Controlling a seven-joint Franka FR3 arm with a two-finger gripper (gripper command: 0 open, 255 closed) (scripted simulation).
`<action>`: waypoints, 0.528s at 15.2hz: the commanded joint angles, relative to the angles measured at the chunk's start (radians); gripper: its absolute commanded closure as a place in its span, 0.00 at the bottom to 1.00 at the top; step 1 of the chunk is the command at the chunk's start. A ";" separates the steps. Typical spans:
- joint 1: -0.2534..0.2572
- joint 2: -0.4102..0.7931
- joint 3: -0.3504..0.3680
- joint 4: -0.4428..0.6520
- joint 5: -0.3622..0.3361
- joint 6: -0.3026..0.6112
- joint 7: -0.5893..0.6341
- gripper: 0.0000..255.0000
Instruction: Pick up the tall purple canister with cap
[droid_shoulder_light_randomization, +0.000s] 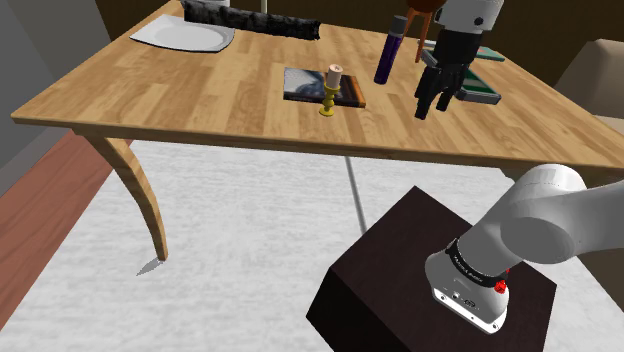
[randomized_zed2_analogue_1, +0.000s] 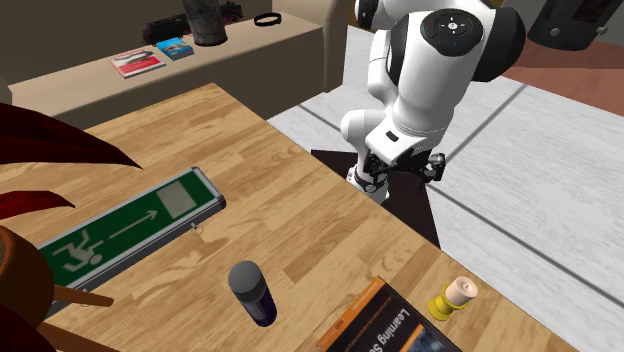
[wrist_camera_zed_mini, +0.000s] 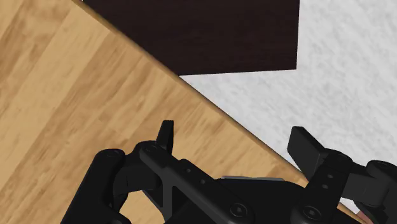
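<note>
Over the worktop (droid_shoulder_light_randomization: 200, 90) edge, you are holding nothing, fingers apart, short of the purple canister (droid_shoulder_light_randomization: 389, 55), likely light, stiff, slick: clasp it mid-body.

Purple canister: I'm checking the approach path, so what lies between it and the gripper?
In the shoulder view, only bare wooden tabletop lies between the purple canister and the open gripper.

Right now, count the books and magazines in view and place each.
3. One book on the table beside the candlestick; a red one and a blue one on the beige bench beyond. More may be hidden.
</note>
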 joint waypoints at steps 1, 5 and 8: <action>0.000 0.000 0.000 0.000 0.000 0.000 0.000 0.00; -0.019 0.123 -0.048 0.110 -0.041 0.026 -0.050 0.00; -0.031 0.216 -0.082 0.203 -0.062 0.038 -0.087 0.00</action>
